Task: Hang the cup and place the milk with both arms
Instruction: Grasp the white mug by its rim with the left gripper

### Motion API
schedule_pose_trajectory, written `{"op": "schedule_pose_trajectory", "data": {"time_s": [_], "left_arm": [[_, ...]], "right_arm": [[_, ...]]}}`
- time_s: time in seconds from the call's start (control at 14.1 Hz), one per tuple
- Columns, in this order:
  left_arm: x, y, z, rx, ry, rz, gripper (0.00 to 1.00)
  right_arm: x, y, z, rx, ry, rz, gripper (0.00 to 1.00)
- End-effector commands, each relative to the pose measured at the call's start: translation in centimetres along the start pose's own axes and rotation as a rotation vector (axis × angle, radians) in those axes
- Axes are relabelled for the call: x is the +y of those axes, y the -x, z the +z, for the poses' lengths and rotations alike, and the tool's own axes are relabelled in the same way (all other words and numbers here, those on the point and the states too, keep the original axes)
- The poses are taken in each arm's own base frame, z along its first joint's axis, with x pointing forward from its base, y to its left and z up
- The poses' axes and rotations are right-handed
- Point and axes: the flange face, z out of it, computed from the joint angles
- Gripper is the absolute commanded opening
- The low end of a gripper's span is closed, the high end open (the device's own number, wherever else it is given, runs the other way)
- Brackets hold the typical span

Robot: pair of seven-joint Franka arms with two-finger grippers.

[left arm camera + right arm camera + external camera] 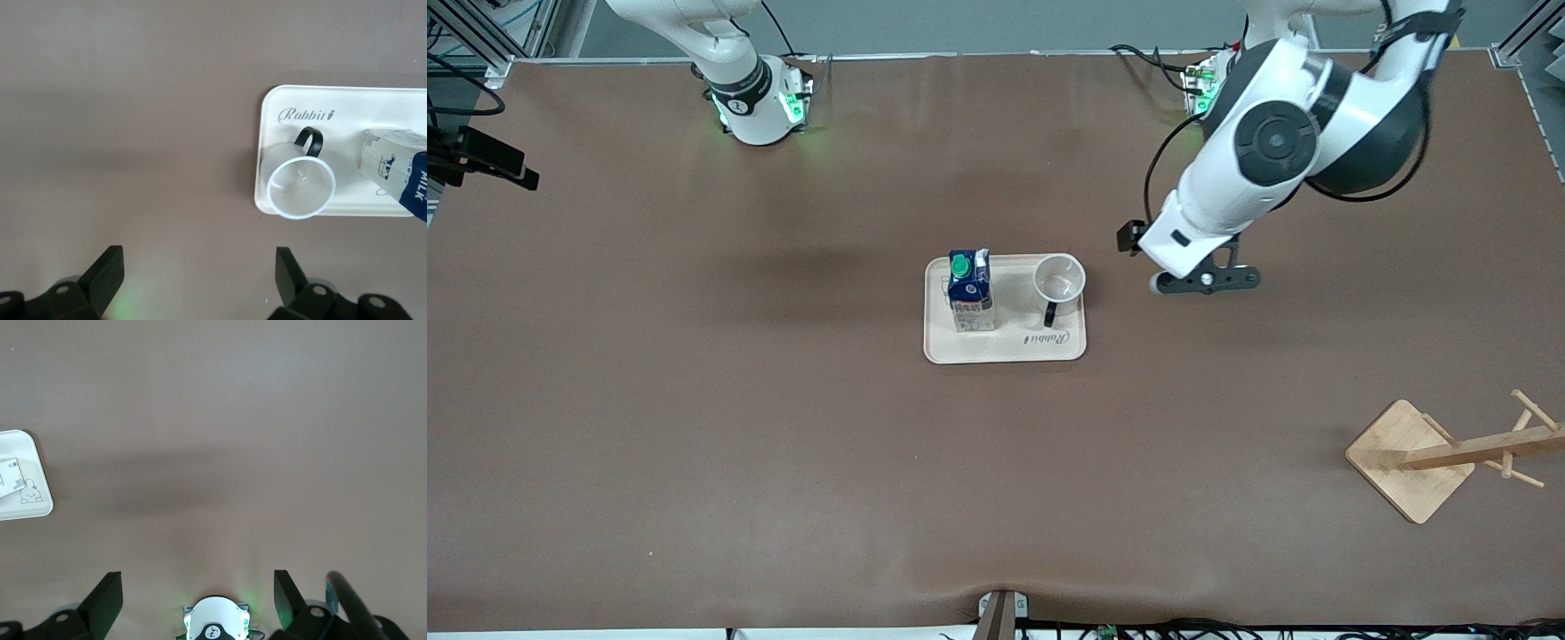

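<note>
Brown surface, wide and bare around a cream tray at its middle. Wooden rack standing upright near the front camera, toward the left arm's end. Milk upright on the tray, cup upright beside it, handle pointing at the front camera. Left pincer spread wide, empty, over bare surface just beside the tray. Right pincer also wide, empty, waiting above its own base.

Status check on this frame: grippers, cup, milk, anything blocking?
Left gripper open over bare table beside cream tray; right gripper open, waiting. White black-handled cup and blue milk carton upright on tray. Nothing blocking.
</note>
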Motion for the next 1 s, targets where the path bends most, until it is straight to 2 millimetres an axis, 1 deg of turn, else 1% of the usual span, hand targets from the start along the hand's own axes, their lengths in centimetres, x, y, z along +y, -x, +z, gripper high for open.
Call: {"op": "schedule_pose_trajectory", "data": {"time_s": [0.0, 0.14, 0.21, 0.28, 0.36, 0.43, 0.5, 0.57, 0.71, 0.85, 0.92], "left_arm": [[2.0, 1.6, 4.3, 0.057, -0.019, 0.089, 1.00], [3.9, 2.1, 7.9, 0.046, -0.075, 0.172, 1.00], [4.3, 1.8, 9.5, 0.035, -0.108, 0.224, 0.99], [5.7, 2.3, 11.1, 0.029, -0.137, 0.289, 0.91], [6.4, 2.2, 12.6, 0.033, -0.155, 0.319, 0.90], [6.5, 1.8, 13.9, 0.035, -0.163, 0.335, 0.87], [6.7, 1.6, 15.1, 0.032, -0.154, 0.340, 0.85], [7.0, 1.4, 16.1, 0.034, -0.140, 0.343, 0.81], [7.4, 1.0, 17.5, 0.039, -0.118, 0.349, 0.76], [7.9, 0.5, 19.0, 0.051, -0.089, 0.353, 0.73], [8.0, 0.3, 19.7, 0.052, -0.077, 0.354, 0.65]], "right_arm": [[0.4, 0.4, -0.2, 0.002, -0.025, -0.002, 1.00], [0.4, 0.4, -0.1, -0.001, -0.024, -0.002, 1.00], [0.4, 0.4, -0.1, -0.001, -0.024, -0.002, 1.00], [0.4, 0.4, -0.1, -0.001, -0.024, -0.002, 1.00], [0.4, 0.4, -0.1, -0.001, -0.024, -0.002, 1.00], [0.4, 0.4, -0.1, -0.001, -0.024, -0.002, 1.00], [0.4, 0.4, -0.1, -0.001, -0.026, -0.002, 1.00], [0.4, 0.4, -0.1, -0.001, -0.027, -0.002, 1.00], [0.9, 0.4, -0.1, -0.002, -0.034, 0.009, 1.00], [0.8, 0.4, -0.1, -0.003, -0.040, 0.007, 1.00], [0.8, 0.4, 0.0, -0.004, -0.040, 0.007, 1.00]]}}
